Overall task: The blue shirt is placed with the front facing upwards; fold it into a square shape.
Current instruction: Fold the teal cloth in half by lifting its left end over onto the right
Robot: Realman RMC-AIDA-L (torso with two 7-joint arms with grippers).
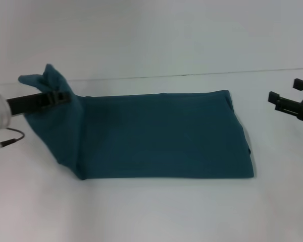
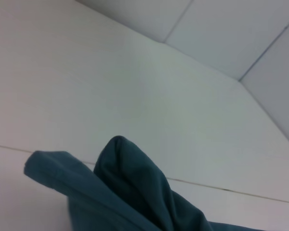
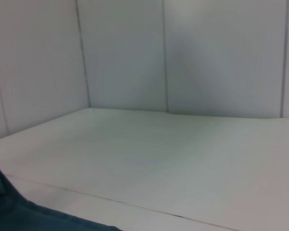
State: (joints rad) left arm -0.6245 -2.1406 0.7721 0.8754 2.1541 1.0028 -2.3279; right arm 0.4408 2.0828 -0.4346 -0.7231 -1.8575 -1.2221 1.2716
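The blue shirt (image 1: 161,133) lies on the white table as a long folded band, plain teal with no lettering showing. Its left end is lifted off the table into a bunched peak (image 1: 50,83). My left gripper (image 1: 58,97) is shut on that raised end, coming in from the left. The left wrist view shows the pinched folds of the blue shirt (image 2: 135,192) sticking up before the white table top. My right gripper (image 1: 293,98) hovers open beyond the shirt's right end, touching nothing. A corner of the blue shirt (image 3: 19,214) shows in the right wrist view.
The white table (image 1: 151,217) runs wide around the shirt, with more white table beyond a seam. A thin cable (image 1: 10,138) hangs by my left arm at the left edge.
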